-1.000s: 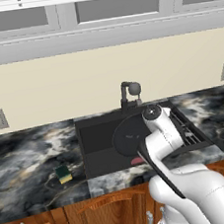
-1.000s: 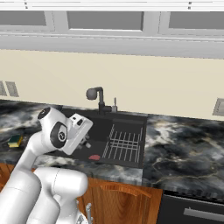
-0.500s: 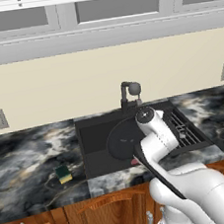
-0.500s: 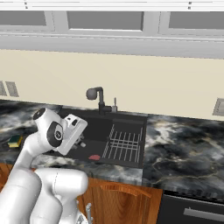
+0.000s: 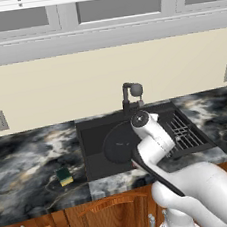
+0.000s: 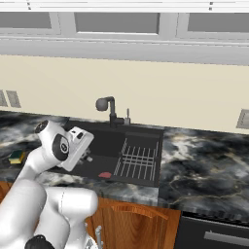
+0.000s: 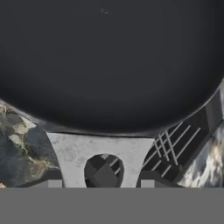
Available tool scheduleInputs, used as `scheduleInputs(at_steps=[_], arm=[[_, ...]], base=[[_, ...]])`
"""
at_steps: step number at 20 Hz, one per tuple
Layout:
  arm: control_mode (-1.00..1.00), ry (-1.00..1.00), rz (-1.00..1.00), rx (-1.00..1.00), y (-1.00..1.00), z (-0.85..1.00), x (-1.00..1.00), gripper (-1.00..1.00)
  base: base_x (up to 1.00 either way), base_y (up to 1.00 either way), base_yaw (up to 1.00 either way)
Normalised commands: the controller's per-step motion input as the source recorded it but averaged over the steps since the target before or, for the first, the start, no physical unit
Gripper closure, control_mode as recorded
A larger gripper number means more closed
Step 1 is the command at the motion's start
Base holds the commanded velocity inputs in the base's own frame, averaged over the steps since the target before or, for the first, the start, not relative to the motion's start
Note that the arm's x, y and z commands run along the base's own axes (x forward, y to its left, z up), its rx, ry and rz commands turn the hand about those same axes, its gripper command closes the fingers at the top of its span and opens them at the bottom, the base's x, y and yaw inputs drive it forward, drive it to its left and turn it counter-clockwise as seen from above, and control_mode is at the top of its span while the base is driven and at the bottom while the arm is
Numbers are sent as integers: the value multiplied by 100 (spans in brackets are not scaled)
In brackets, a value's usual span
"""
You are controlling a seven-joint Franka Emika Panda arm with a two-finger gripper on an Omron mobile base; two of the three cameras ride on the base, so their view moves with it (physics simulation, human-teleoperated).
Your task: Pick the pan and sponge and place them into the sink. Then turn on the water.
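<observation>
The black pan [image 5: 120, 145] hangs tilted over the left half of the sink [image 5: 90, 133]. In the hand view the pan [image 7: 109, 61] looms large, its grey handle bracket [image 7: 76, 151] running down between the fingertips. My gripper [image 7: 100, 184] is shut on the pan's handle. In the right base view the hand [image 6: 73, 146] sits at the near left corner of the sink [image 6: 143, 132]. The sponge [image 5: 64, 176], yellow with a green top, lies on the counter left of the sink, also visible as the sponge [image 6: 16, 156]. No water runs from the faucet [image 5: 131, 96].
A wire dish rack [image 5: 186, 132] fills the sink's right half. A red drain piece [image 6: 104, 174] lies on the basin floor beside the rack [image 6: 138, 160]. Marble counter [image 5: 25, 156] stretches to both sides, and the wall rises behind the faucet [image 6: 108, 108].
The arm has swung a little to the left, carrying the pan with it over the sink. The sponge has stayed put.
</observation>
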Motion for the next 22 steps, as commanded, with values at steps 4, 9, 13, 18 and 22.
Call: scheduleInputs(at_steps=[4, 9, 13, 18, 22], arm=[[-100, 0, 1, 0, 0, -19, 23, 100], [-100, 0, 0, 3, 7, -15, 25, 100], [-100, 0, 0, 3, 14, -17, 23, 100], [-100, 0, 0, 2, 19, -17, 19, 100], [-100, 0, 0, 2, 17, -19, 24, 100]], base=[[0, 0, 0], [0, 0, 0], [0, 0, 0], [0, 0, 0], [0, 0, 0]])
